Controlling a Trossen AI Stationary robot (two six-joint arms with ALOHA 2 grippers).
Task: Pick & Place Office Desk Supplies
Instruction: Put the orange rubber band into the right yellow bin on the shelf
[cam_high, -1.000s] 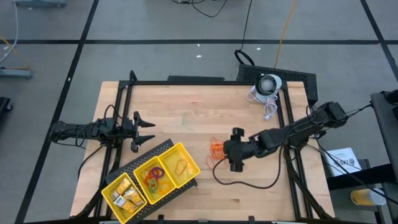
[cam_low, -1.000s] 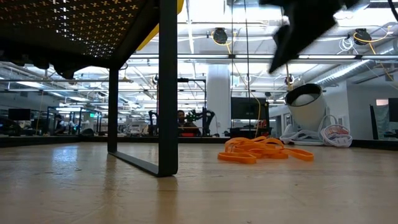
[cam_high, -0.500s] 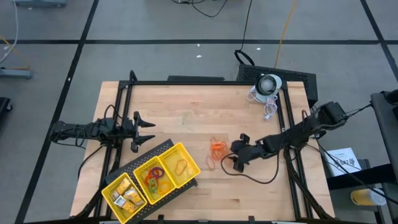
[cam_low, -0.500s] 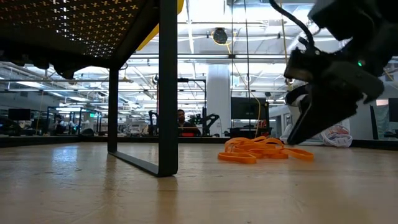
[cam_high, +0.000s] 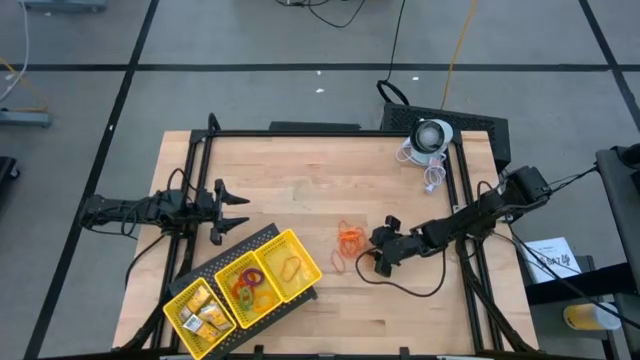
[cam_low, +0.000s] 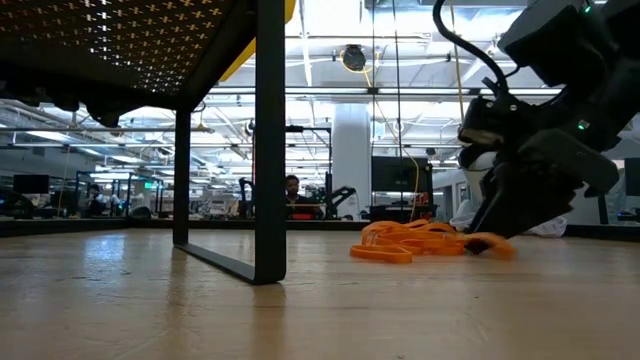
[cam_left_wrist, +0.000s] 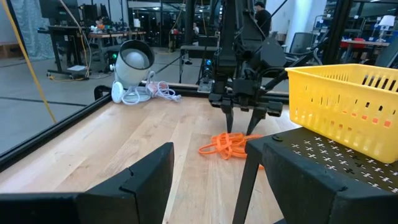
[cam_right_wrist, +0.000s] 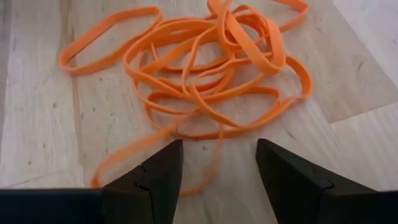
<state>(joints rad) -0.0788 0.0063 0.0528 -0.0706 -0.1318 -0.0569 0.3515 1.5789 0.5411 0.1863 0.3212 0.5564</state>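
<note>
Orange rubber-band loops (cam_high: 348, 238) tangled, flat mid-table; others in tray.

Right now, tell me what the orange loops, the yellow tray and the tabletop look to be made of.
Orange loops: likely rubber, matte; thin flat bands lying limp and tangled.
Yellow tray: probably moulded plastic, slightly glossy; even colour, slotted walls.
Tabletop: wood, apparently butcher block with a smooth satin finish; pale planks with visible grain and seams.
</note>
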